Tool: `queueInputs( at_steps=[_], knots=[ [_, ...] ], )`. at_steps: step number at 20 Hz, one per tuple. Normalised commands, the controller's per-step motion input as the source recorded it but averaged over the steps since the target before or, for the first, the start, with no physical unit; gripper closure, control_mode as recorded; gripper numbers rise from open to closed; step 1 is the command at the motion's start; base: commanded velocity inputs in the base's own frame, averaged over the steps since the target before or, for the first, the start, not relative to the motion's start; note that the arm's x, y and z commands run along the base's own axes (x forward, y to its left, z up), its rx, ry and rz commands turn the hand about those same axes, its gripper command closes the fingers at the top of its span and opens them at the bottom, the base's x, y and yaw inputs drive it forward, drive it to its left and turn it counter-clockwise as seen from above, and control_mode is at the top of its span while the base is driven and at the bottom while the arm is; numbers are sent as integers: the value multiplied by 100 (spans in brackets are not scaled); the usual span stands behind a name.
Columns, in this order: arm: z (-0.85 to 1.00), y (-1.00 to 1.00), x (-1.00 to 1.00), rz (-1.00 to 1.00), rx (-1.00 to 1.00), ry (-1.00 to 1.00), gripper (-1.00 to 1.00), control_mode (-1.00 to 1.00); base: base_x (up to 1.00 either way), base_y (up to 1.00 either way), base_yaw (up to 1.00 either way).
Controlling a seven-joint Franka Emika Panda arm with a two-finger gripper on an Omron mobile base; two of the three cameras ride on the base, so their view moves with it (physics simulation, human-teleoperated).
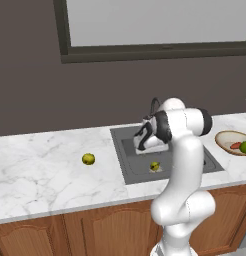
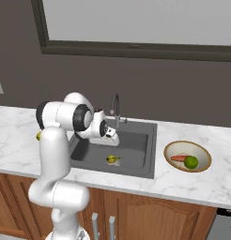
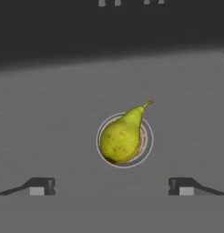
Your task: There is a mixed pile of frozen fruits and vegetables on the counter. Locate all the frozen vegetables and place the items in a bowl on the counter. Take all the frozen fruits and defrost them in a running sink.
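Left base view: arm bent over the sink (image 1: 195, 162), jaws (image 1: 141, 146) hanging above the basin with nothing in them. Pear (image 1: 155, 166) lies on the basin floor near the front wall, below and a bit right of the jaws, not touching them. Yellow-green ball (image 1: 88, 159) sits alone on the tabletop (image 1: 40, 165), left of the sink and well apart from it. Bowl (image 1: 224, 142) is on the tabletop right of the sink; carrot (image 1: 236, 145) and bright green ball (image 1: 245, 147) are both inside it, side by side. Faucet (image 1: 154, 104) is mostly hidden behind the arm; can't tell if water is running

Right base view: same layout from the other side. Jaws (image 2: 114, 138) over the basin, pear (image 2: 111, 160) below them on the sink floor, near the front. Faucet (image 2: 116, 108) stands at the back edge of the sink (image 2: 138, 140). Bowl (image 2: 173, 147) is just right of the sink, with the carrot (image 2: 180, 158) lying across it and the bright green ball (image 2: 191, 162) touching or just beside its right end. A sliver of the yellow-green ball (image 2: 38, 136) peeks out behind the arm's upper link, on the tabletop (image 2: 202, 180) left of the sink

Hand view: looking down at the sink floor (image 3: 50, 136). Pear (image 3: 120, 136) lies on its side right on top of the round drain (image 3: 148, 136), stem pointing up-right in frame. Fingertips (image 3: 38, 186) spread wide, released, one each side of the pear and clear of it
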Motion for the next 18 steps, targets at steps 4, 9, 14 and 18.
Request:
queueInputs(
  at_steps=[4, 9, 14, 18],
  knots=[
    [39, 8, -4, 0, 0, 14, -100, -100, 0, 0, 0],
    [26, 17, -14, 0, 0, 15, -100, -100, 0, 0, 0],
    [31, 20, -14, 0, 0, 14, -100, -100, 0, 0, 0],
    [42, 18, -12, 0, 1, 12, -100, -100, 0, 0, 0]
  ],
)
